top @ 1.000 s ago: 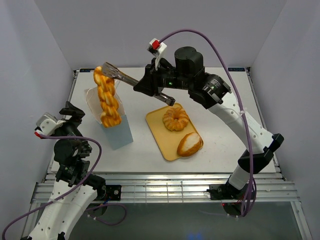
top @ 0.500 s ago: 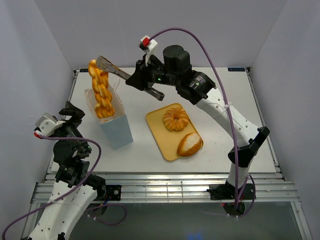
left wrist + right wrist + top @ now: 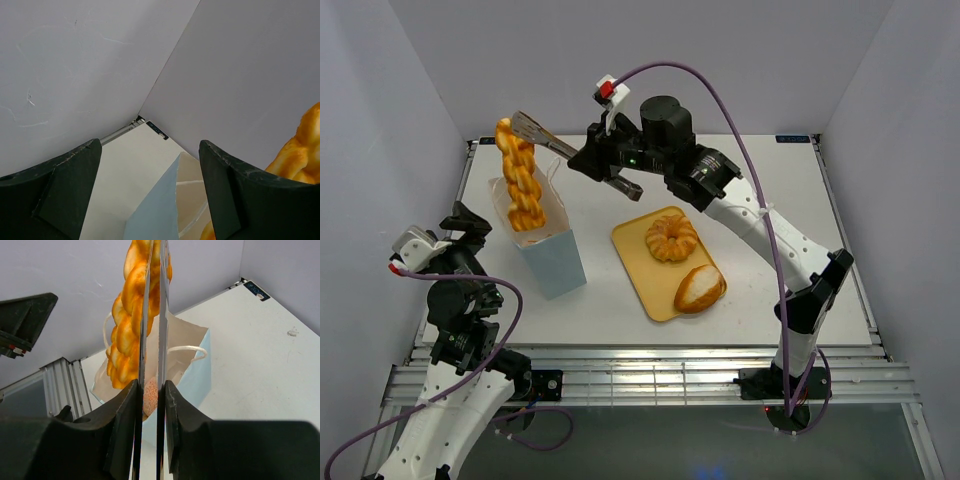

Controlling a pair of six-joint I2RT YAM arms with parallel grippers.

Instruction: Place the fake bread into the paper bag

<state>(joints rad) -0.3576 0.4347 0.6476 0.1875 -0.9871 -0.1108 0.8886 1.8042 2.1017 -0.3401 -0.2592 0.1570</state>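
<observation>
Braided twist: hangs over the 10 o'clock part of the table, pinched near its upper end by the right gripper's metal tongs, whose long thin blades are clamped flat against it. Its lower end appears to sit just inside the mouth of the paper bag.

Orientation: long axis close to vertical. The upper end leans slightly toward 11 o'clock and the lower end points down into the bag.

Left gripper: spread wide, holding nothing, parked near the bag at 8 o'clock without touching it. So I judge the bag unsupported.

Risks, as I judge them:
- The bag is light and free-standing. If the twist drags on a wall, the bag may tip or slide.
- From the right wrist view, a white cord handle lies close to the twist and could snag it.
- The grip is at one end only, so the twist may swing or slip out crooked.
- The twist looks long against the bag. Released high, it may lean on the rim and pull the bag over.

Ring doughnut and oval roll wait on the yellow tray, near the table centre.
</observation>
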